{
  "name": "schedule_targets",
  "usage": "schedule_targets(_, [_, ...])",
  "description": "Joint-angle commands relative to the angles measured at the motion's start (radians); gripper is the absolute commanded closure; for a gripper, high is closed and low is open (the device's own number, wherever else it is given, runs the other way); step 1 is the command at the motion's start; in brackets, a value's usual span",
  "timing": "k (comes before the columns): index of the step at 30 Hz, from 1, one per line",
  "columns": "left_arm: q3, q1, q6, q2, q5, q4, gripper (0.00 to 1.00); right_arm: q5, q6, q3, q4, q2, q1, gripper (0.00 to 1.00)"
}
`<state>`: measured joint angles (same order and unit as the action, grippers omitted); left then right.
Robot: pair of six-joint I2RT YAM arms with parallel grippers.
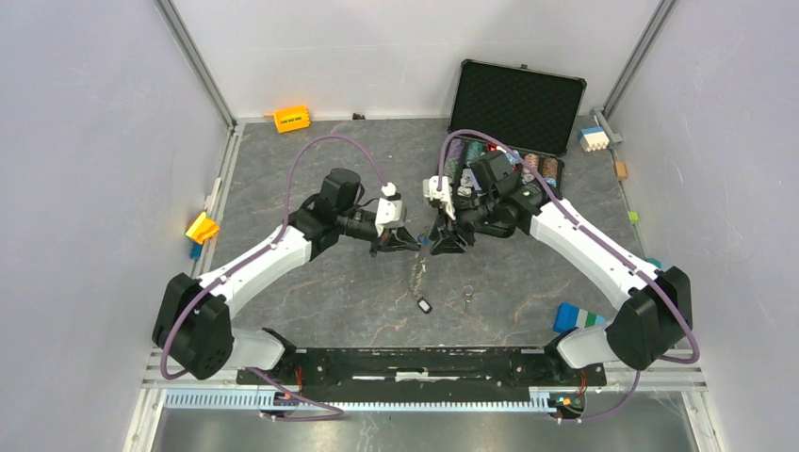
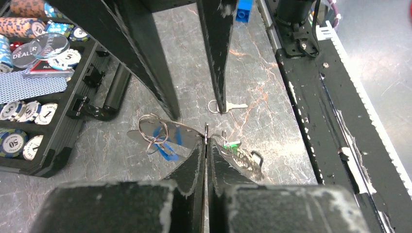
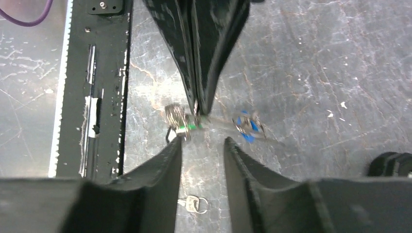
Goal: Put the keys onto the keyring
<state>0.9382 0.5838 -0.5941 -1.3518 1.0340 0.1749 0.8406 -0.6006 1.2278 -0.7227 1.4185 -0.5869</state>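
Note:
My left gripper [image 2: 206, 137] is shut on the thin edge of the silver keyring [image 2: 171, 132] and holds it above the table. Its green tag [image 2: 232, 144], chain [image 2: 246, 160] and dark fob [image 1: 424, 304] hang down. A small ring [image 2: 150, 127] with blue marks beside it sits at the loop's far end. One loose silver key [image 2: 236, 106] lies on the table, also the key [image 3: 193, 203] below my right gripper. My right gripper [image 3: 202, 141] faces the left one, open and holding nothing, just short of the keyring [image 3: 214, 120]. In the top view the grippers [image 1: 407, 241] [image 1: 443, 240] nearly meet.
An open black case [image 1: 516, 99] with poker chips [image 2: 29, 22] stands at the back right. An orange block [image 1: 291, 119], a yellow block [image 1: 202, 227] and a blue block [image 1: 575, 317] lie near the edges. The black base rail [image 1: 405, 363] runs along the near edge.

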Motion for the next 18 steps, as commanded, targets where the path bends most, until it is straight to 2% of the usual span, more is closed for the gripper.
schedule_targets(1, [-0.027,-0.038,0.16,0.062,0.09,-0.169,0.98,0.088,-0.016,-0.026,0.036,-0.061,0.076,0.53])
schedule_targets(4, [-0.08,-0.044,0.292,0.062,0.136,-0.334,0.98,0.132,-0.034,-0.056,0.036,-0.095,0.127,0.51])
schedule_targets(10, [-0.236,-0.049,0.753,0.025,0.144,-0.991,0.98,0.182,-0.065,-0.112,0.039,-0.135,0.17,0.51])
schedule_targets(13, [-0.23,-0.049,0.798,0.022,0.131,-1.027,0.98,0.19,-0.083,-0.137,0.031,-0.14,0.183,0.51])
schedule_targets(18, [-0.203,-0.049,0.752,0.031,0.124,-0.907,0.98,0.152,-0.089,-0.166,0.039,-0.142,0.201,0.5])
